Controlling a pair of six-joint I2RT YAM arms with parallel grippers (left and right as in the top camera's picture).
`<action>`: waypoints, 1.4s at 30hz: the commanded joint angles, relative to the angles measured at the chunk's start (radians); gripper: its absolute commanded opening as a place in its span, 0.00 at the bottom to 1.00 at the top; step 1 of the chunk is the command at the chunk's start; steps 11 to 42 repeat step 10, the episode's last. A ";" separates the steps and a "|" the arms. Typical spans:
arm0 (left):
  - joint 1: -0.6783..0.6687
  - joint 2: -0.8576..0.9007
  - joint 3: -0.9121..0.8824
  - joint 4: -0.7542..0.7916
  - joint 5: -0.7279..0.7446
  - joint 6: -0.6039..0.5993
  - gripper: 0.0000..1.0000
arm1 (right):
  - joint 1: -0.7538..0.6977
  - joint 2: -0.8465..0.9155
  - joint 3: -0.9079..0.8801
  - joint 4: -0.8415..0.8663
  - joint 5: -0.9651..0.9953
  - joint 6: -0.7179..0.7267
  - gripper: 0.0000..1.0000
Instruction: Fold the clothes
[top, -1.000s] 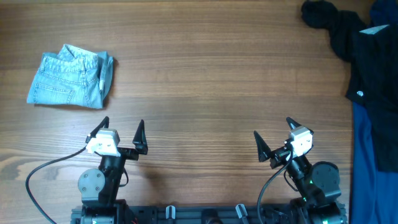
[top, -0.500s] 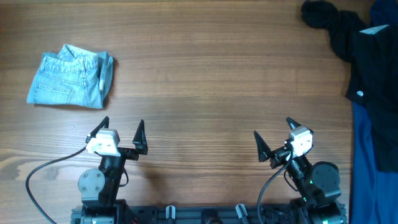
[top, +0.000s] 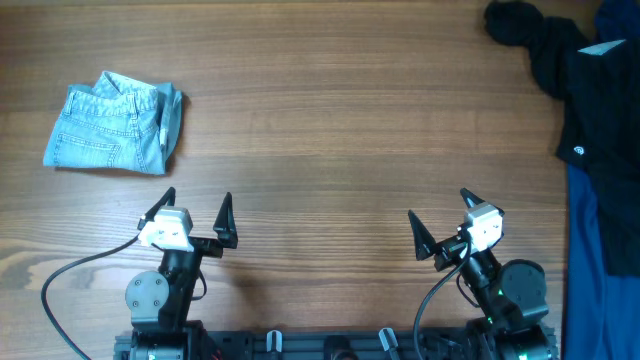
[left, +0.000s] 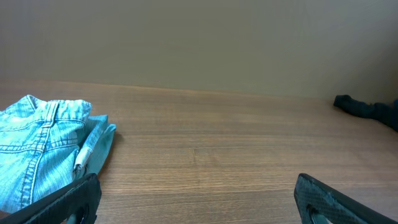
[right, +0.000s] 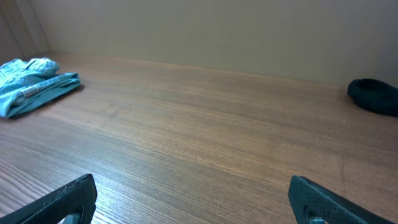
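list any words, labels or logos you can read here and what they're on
No text here can be read.
Round white mark on the black garment: too small to read.
Pale tag on the same garment: blurred.
White tab on the denim shorts: no lettering shows.

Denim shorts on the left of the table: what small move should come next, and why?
Probably reach the left hand forward and leftward toward the denim shorts. They lie in a compact, loosely doubled bundle on its side of the table, both hands stand open and empty, and the right hand is far off.
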 joint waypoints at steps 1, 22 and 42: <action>0.006 -0.011 -0.010 0.005 0.012 0.011 1.00 | -0.004 -0.009 0.002 0.005 -0.012 0.010 1.00; 0.006 -0.011 -0.010 0.005 0.012 0.011 1.00 | -0.004 -0.009 0.002 0.005 -0.012 0.010 1.00; 0.006 -0.011 -0.010 0.005 0.012 0.011 1.00 | -0.004 -0.009 0.002 0.005 -0.012 0.010 1.00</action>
